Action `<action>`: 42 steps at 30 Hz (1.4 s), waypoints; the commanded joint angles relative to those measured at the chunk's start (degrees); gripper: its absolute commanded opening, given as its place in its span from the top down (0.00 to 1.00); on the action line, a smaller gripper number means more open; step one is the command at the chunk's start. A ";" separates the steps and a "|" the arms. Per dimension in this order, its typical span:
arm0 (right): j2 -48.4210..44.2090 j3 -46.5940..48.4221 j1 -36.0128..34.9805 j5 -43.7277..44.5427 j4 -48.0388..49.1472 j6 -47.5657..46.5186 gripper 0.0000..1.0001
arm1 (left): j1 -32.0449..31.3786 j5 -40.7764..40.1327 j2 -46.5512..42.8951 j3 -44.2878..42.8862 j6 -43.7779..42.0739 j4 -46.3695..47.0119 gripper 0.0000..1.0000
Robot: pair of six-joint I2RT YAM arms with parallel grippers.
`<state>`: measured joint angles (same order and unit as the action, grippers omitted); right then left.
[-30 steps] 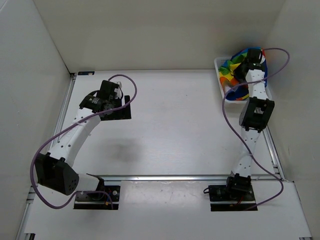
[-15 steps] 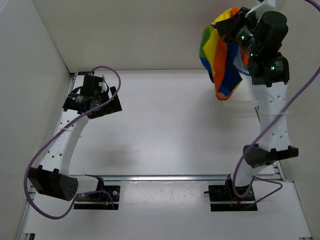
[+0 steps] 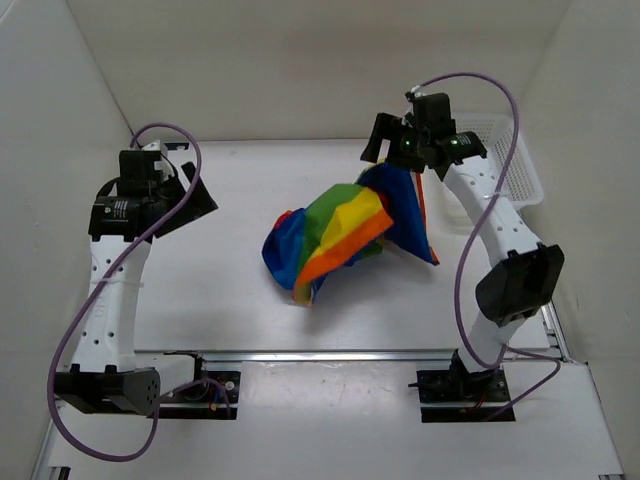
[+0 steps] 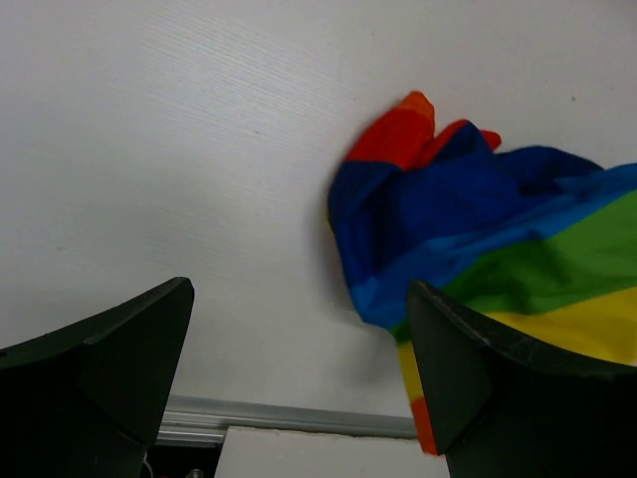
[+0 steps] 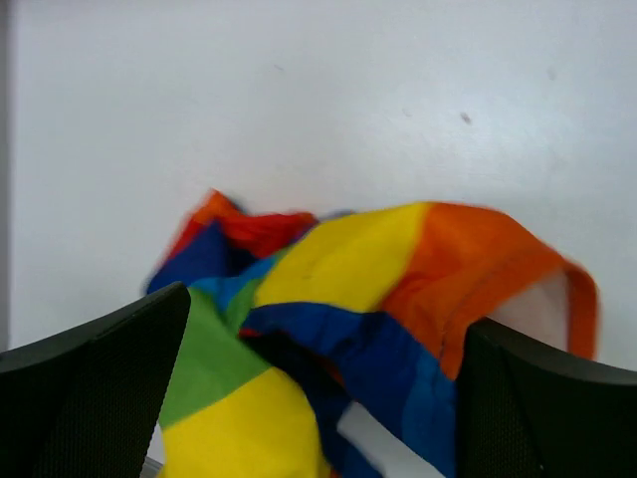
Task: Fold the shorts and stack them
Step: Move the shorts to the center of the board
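From the overhead camera I see the shorts (image 3: pixel 335 235) bunched in a loose heap near the middle of the table (image 3: pixel 250 300), with the blue, green, yellow and orange stripes uppermost. One blue and orange flap rises at the right, up to just under the right pincer (image 3: pixel 388 152). I cannot tell from here whether cloth and pincer touch. The left pincer (image 3: pixel 195 195) hangs over the left side of the table, well apart from the shorts. A white mesh basket (image 3: pixel 520 165) sits in the far right corner.

On the left wrist camera, the left pincer (image 4: pixel 299 299) is spread wide with mostly bare table (image 4: pixel 179 129) between its fingers (image 4: pixel 119 349). The shorts (image 4: pixel 468 219) lie beyond it to the right, blue and red nearest.

On the right wrist camera, the right pincer (image 5: pixel 326 314) stands wide apart and grips nothing. The shorts (image 5: pixel 338 269) show below and between its fingers (image 5: pixel 100 368), slightly blurred, against the white table (image 5: pixel 299 90).
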<state>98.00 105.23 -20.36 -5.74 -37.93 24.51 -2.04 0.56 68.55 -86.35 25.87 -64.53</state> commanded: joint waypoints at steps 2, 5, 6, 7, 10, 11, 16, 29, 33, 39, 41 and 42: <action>-6.04 -1.22 1.38 5.70 -3.49 -0.78 0.00 | 0.20 6.47 0.53 4.42 -1.60 1.33 0.00; -14.48 -8.51 1.38 9.24 -2.94 0.62 0.00 | 0.20 8.49 0.53 11.88 -0.38 4.93 0.00; -16.33 -10.55 1.38 9.25 -2.94 1.23 0.02 | 0.20 9.45 0.53 15.99 0.58 6.33 0.00; -19.83 -12.75 0.85 9.25 -2.94 1.76 0.06 | 0.20 11.90 1.05 17.77 0.59 9.05 0.00; -26.33 -22.41 -2.13 11.97 -5.65 4.39 0.06 | 0.20 13.51 5.16 21.47 2.07 12.23 0.00; -27.84 -24.96 -4.05 12.59 -6.53 5.53 0.06 | -0.32 14.20 6.58 21.48 2.08 13.19 0.00; -36.90 -40.35 -10.48 20.05 -15.67 15.28 0.00 | -2.87 14.74 16.14 20.09 1.38 16.01 0.00; -23.01 -40.39 -41.84 18.56 -9.26 18.47 0.00 | -7.62 15.87 33.74 11.03 1.91 19.80 0.33; -6.80 -31.07 -52.74 22.96 -9.79 14.08 0.00 | -8.15 15.88 35.77 9.27 1.91 19.80 0.86; 8.34 -25.25 -56.63 24.20 -7.43 10.38 0.06 | -8.15 15.88 34.55 8.21 1.91 19.80 0.90; 10.97 -25.77 -56.63 22.98 -6.19 10.38 0.14 | -8.15 15.88 34.02 7.69 1.91 19.80 0.90; 11.68 -25.78 -56.11 22.96 -6.19 10.38 0.20 | -8.15 15.88 33.49 7.68 1.91 19.27 0.90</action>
<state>108.75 77.78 -77.36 15.99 -44.75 36.23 -10.11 15.62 104.92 -76.60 27.94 -45.50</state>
